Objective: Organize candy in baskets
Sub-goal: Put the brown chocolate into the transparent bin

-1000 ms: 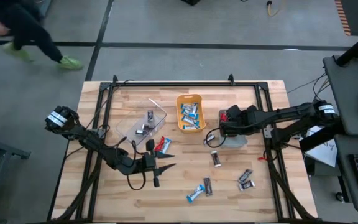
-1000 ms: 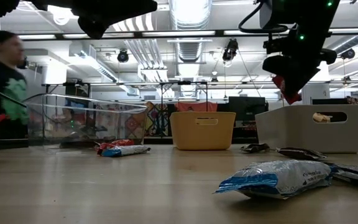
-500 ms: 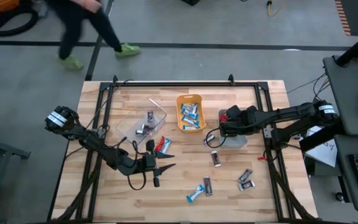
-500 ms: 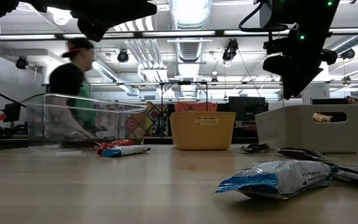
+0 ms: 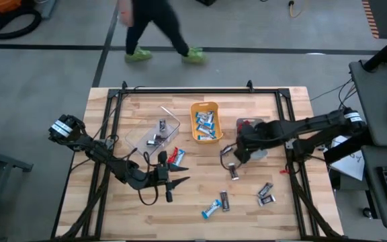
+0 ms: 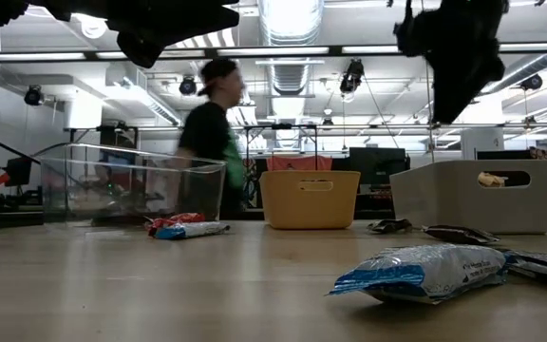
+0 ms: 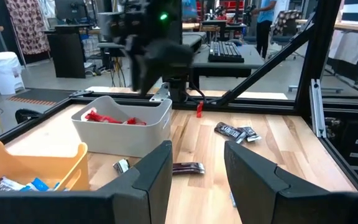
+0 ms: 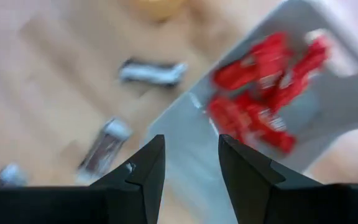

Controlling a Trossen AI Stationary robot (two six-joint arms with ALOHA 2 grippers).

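Right gripper [image 5: 232, 158]: fingers apart, empty, beside grey basket [image 5: 259, 152] of red candy [image 8: 263, 90]. Left gripper [image 5: 173, 180]: fingers apart, idle. Loose dark candy [image 5: 234, 171] on counter [image 5: 193, 198]. Risk: off-centre descent nudges bar aside.

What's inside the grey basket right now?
Red candy lies in the grey basket; the right arm hides part of it from above, so a full count isn't possible.

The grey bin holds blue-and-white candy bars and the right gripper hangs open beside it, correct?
Not quite. The candy bars in the grey bin are red, as the right wrist view shows; the left wrist view agrees. The rest stands: the right gripper hangs open beside that bin.
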